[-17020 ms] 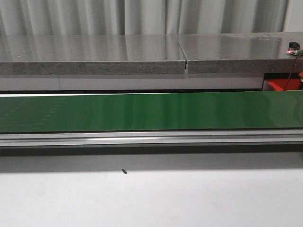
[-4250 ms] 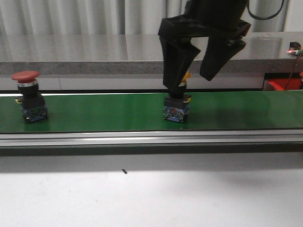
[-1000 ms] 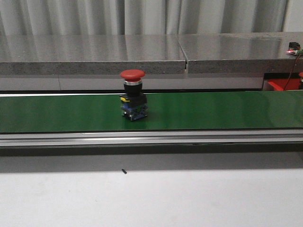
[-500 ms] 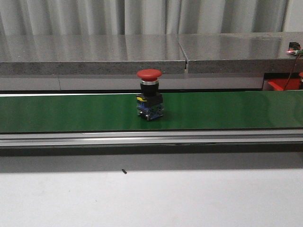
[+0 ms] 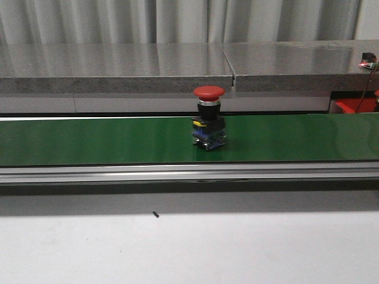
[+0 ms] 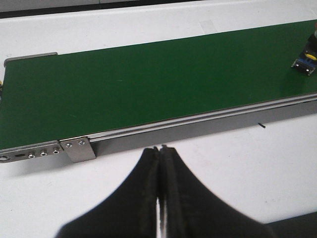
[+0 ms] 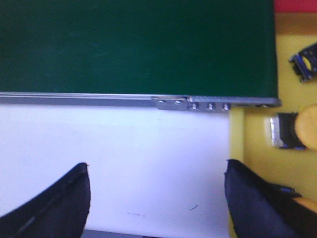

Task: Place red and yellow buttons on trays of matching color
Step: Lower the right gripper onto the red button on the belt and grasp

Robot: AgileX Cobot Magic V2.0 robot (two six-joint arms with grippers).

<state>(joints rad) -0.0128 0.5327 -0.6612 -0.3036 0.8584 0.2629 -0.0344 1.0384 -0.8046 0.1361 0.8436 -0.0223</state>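
Red button [image 5: 208,121] alone on belt [image 5: 106,139].

The left gripper [image 6: 159,198] has matte black fingers [image 6: 143,188], broad at the base, tapering to thin tips. The right gripper [image 7: 157,198] has black, rounded fingers [image 7: 59,201].

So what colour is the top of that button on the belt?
Red; the button's cap shows best in the front view.
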